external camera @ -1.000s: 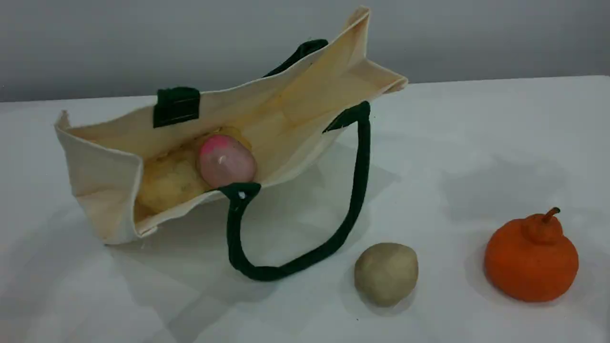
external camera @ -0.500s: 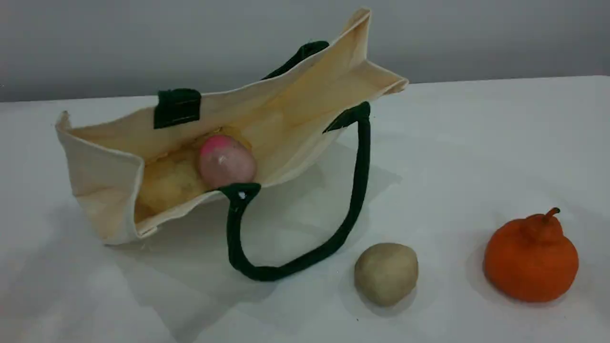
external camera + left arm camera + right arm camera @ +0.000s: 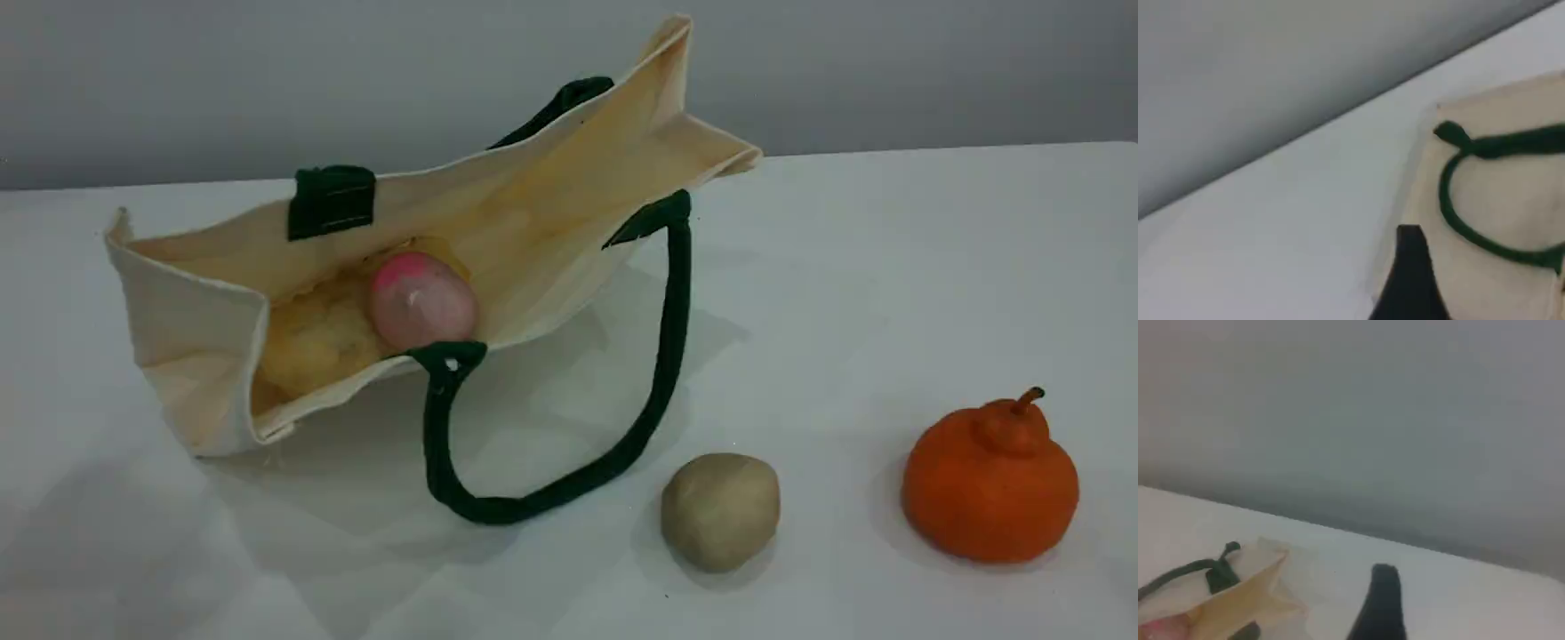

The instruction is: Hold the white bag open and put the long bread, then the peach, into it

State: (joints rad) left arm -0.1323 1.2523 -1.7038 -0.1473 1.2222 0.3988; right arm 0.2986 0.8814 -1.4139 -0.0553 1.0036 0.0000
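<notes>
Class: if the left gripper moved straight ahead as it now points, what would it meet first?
Probably the white bag, at its near edge well beyond the left gripper; depth is unclear, so possibly the table beside it.

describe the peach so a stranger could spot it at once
Find the cream bag with dark green handles, lying open at left. Inside its mouth, beside the yellowish long bread, sits the peach. It is the only pinkish-grey ball with a bright pink patch; the tan ball and orange fruit sit outside.

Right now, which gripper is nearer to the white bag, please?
Left. The left gripper is high above the table, well clear of the white bag; the right gripper stands farther off, beside it.
</notes>
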